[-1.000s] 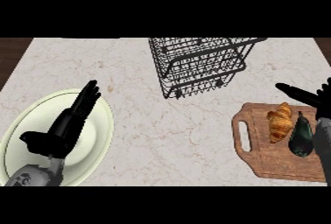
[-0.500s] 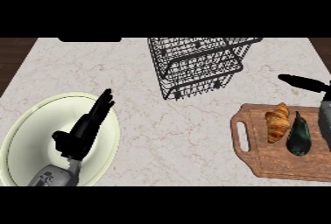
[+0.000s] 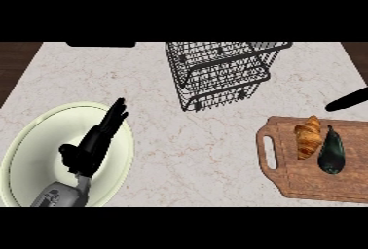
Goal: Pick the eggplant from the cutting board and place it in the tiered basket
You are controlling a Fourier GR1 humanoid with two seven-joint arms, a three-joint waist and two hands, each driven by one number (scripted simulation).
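A: Eggplant point(image 3: 332, 151) pos?
B: On the cutting board point(image 3: 287, 175), right half, lying flat. Long axis runs near-to-far, slight tilt; thin stem end points to the far side, fat end toward the near edge. Untouched by either hand.
A: Neighbours?
B: Croissant point(image 3: 308, 137) just beside it on its left, roughly parallel. Narrow gap betw. them, can't tell if they touch. Board's handle slot faces left, toward mid-tabletop.
A: Basket?
B: Tiered basket point(image 3: 219, 73), black wire, far centre of the tabletop point(image 3: 194, 146). Well apart from the board, up and left of it. Bare marble betw. the two.
A: Hands?
B: Left hand point(image 3: 93, 146) over the pale plate point(image 3: 28, 146) at near left, fingers straight, held close together, pointing far-right, thumb off to the side; nothing held. Right hand point(image 3: 348, 99): only a dark sliver at the right edge, above the board's far corner. Fingers' state: can't tell.
A: Labels, writing?
B: None legible anywhere.
A: Edges?
B: Board sits close to the right edge of view; dark strips flank the marble left and right.
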